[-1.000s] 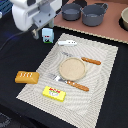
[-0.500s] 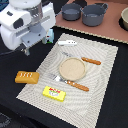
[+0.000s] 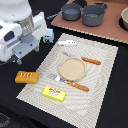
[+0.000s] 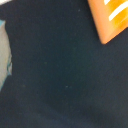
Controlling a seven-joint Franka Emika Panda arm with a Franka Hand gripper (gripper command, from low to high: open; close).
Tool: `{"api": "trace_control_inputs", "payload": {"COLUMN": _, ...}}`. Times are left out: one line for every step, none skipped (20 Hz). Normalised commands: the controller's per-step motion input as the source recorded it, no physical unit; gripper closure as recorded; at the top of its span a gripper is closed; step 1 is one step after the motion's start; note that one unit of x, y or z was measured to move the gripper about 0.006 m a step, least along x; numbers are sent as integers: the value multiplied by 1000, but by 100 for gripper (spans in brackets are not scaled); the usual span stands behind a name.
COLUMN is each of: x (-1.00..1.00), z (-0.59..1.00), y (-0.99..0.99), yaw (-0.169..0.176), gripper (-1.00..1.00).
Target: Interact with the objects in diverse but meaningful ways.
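Note:
The orange bread loaf (image 3: 26, 77) with pale slashes lies on the dark table at the exterior view's left of the mat; its corner (image 4: 112, 17) shows in the wrist view. The yellow red-marked packet (image 3: 54, 93) rests on the mat's near corner. A white oblong piece (image 3: 67, 43) lies at the mat's far edge, and the pale blue-and-white carton (image 3: 48, 36) stands beside it. My gripper (image 3: 20, 57) hangs under the big white arm, above the table just behind the loaf. Its fingers are not distinct in either view.
A tan round plate (image 3: 73, 68) sits mid-mat (image 3: 100, 95) between an orange-handled knife (image 3: 91, 61) and fork (image 3: 75, 84). Two grey pots (image 3: 71, 11) (image 3: 94, 14) and a bowl (image 3: 124, 17) stand on the brown board (image 3: 112, 32) at the back.
The arm has come down and toward the exterior view's left, from above the carton to near the bread loaf. The objects have stayed in place.

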Motion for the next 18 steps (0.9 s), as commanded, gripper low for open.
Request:
{"api": "trace_control_inputs", "payload": {"x": 74, "z": -220, "y": -360, "yaw": 111, "gripper": -100}}
{"api": "trace_control_inputs", "payload": {"x": 146, "z": -206, "y": -320, "yaw": 78, "gripper": -100}}
{"api": "trace_control_inputs", "payload": {"x": 203, "z": -166, "y": -320, "yaw": 43, "gripper": -100}}
{"api": "trace_control_inputs", "payload": {"x": 217, "z": -123, "y": -309, "yaw": 28, "gripper": -100}}
{"api": "trace_control_inputs", "payload": {"x": 214, "z": -131, "y": -240, "yaw": 25, "gripper": -100}}
{"api": "trace_control_inputs", "payload": {"x": 183, "z": -46, "y": -63, "yaw": 27, "gripper": -100}}
{"api": "trace_control_inputs", "payload": {"x": 223, "z": -6, "y": -63, "yaw": 26, "gripper": -100}}
{"api": "trace_control_inputs", "payload": {"x": 369, "z": 0, "y": -100, "yaw": 18, "gripper": -100}}
{"api": "trace_control_inputs", "payload": {"x": 400, "z": 0, "y": -94, "yaw": 17, "gripper": -100}}
{"api": "trace_control_inputs", "payload": {"x": 420, "z": 0, "y": -143, "yaw": 34, "gripper": -100}}
{"api": "trace_control_inputs", "payload": {"x": 431, "z": 0, "y": -146, "yaw": 41, "gripper": -100}}
{"api": "trace_control_inputs", "payload": {"x": 440, "z": 0, "y": -154, "yaw": 31, "gripper": -100}}
{"api": "trace_control_inputs", "payload": {"x": 469, "z": 0, "y": -126, "yaw": 29, "gripper": -100}}
{"api": "trace_control_inputs", "payload": {"x": 409, "z": -111, "y": -163, "yaw": 46, "gripper": -100}}
{"api": "trace_control_inputs", "payload": {"x": 297, "z": -163, "y": -260, "yaw": 75, "gripper": -100}}
{"api": "trace_control_inputs", "payload": {"x": 294, "z": -169, "y": -266, "yaw": 97, "gripper": -100}}
{"api": "trace_control_inputs", "payload": {"x": 323, "z": -194, "y": -209, "yaw": 108, "gripper": -100}}
{"api": "trace_control_inputs", "payload": {"x": 274, "z": -211, "y": -254, "yaw": 117, "gripper": -100}}
